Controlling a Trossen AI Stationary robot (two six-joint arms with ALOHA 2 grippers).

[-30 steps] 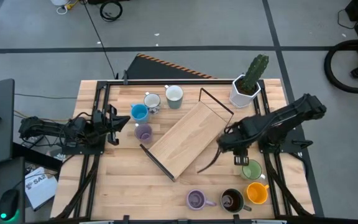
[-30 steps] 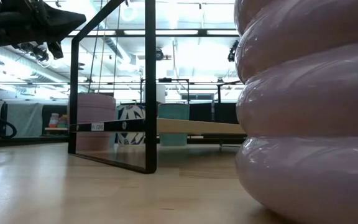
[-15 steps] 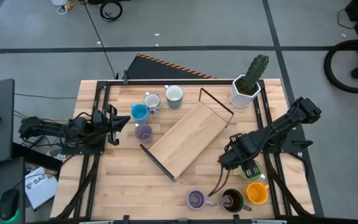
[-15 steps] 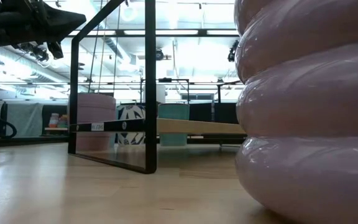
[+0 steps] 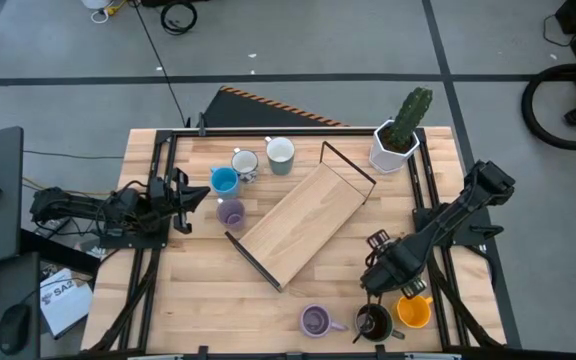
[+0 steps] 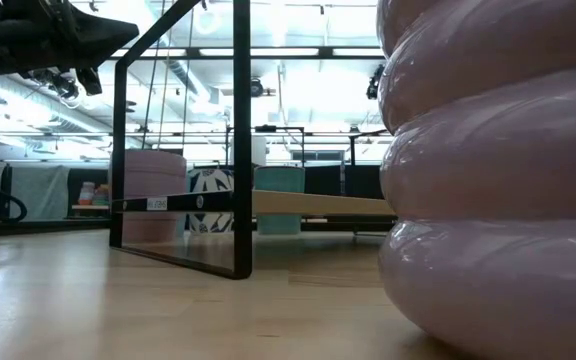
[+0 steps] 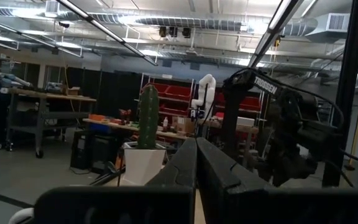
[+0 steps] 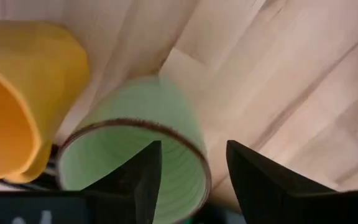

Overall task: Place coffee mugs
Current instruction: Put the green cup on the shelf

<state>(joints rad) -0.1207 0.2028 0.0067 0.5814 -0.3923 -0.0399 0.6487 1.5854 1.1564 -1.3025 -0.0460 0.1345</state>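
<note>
In the high view my right gripper (image 5: 380, 280) hangs over the green mug near the table's right near corner, and the arm hides that mug there. In the right wrist view the gripper (image 8: 194, 180) is open. One finger (image 8: 143, 177) is over the green mug's (image 8: 135, 162) opening and the other (image 8: 253, 180) is outside its wall. The orange mug (image 5: 414, 311), dark brown mug (image 5: 373, 322) and a lavender mug (image 5: 315, 320) stand along the near edge. Blue (image 5: 224, 180), patterned white (image 5: 245, 163), grey (image 5: 280, 153) and lavender (image 5: 230, 212) mugs stand far left. My left gripper (image 5: 184, 195) waits shut at the left edge. My right gripper comes down from above with the green mug's rim (image 8: 194, 152) between its open fingers. I cannot tell whether either finger touches the wall. The mug stands upright on the table.
A wooden shelf with black wire end frames (image 5: 298, 222) lies slantwise across the middle of the table. The white cactus pot (image 5: 394, 148) stands at the far right corner. The orange mug (image 8: 23, 93) stands right beside the green one. Black rails (image 5: 158, 240) run along both sides.
My right gripper has moved from beside the shelf's right end toward the near edge and down, onto the green mug, which the arm now covers in the high view. The mugs have stayed where they were.
</note>
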